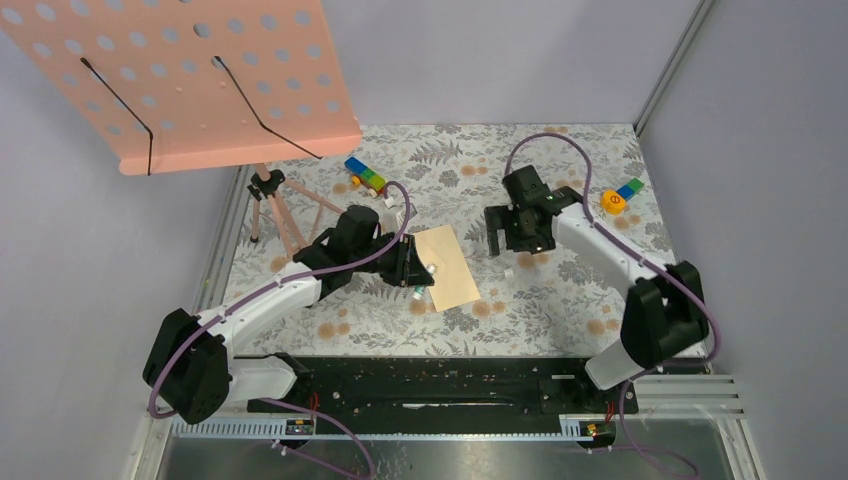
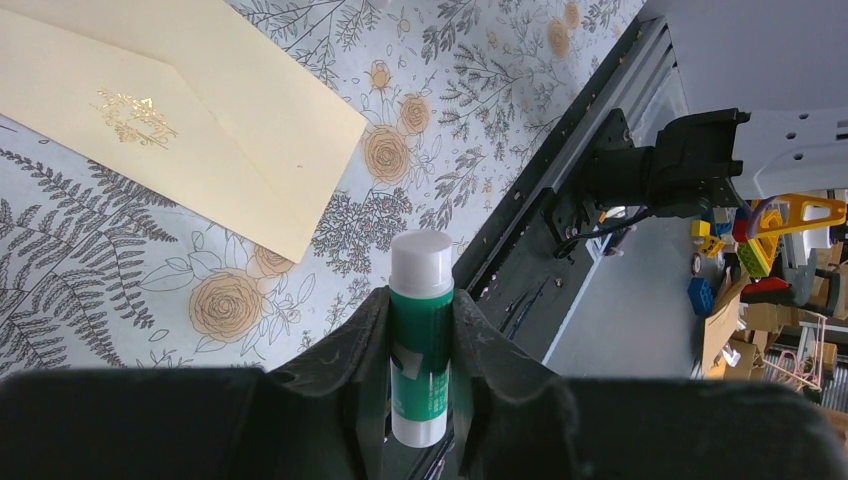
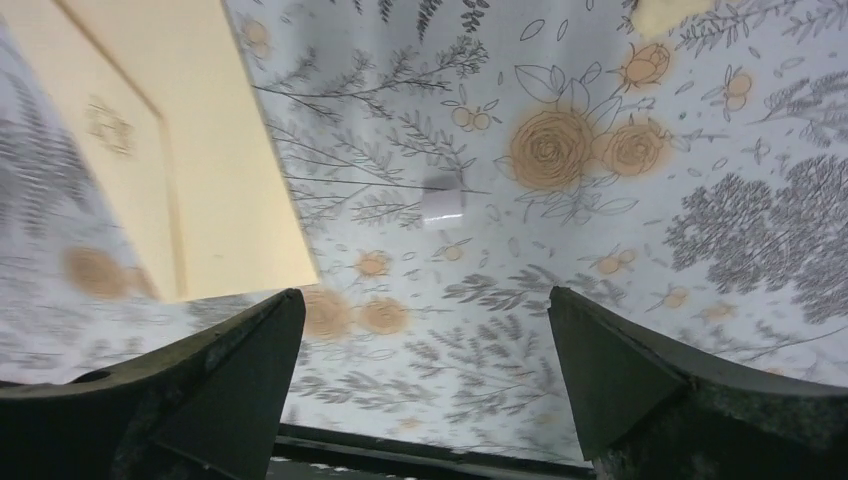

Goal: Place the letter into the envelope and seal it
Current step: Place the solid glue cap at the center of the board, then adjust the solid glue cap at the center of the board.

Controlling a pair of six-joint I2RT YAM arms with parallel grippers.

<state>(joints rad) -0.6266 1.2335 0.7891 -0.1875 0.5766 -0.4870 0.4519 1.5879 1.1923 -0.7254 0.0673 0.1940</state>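
Note:
The tan envelope lies flat mid-table, its flap with a gold emblem facing up; one corner also shows in the right wrist view. The letter does not show on its own in any view. My left gripper sits at the envelope's left edge, shut on a green glue stick with white ends, which points toward the near rail. My right gripper hovers to the right of the envelope, open wide with nothing between its fingers. A small white piece lies on the cloth below it.
A pink pegboard on a tripod overhangs the back left. Toy blocks lie at the back centre, and a yellow toy with blocks at the back right. A black rail runs along the near edge.

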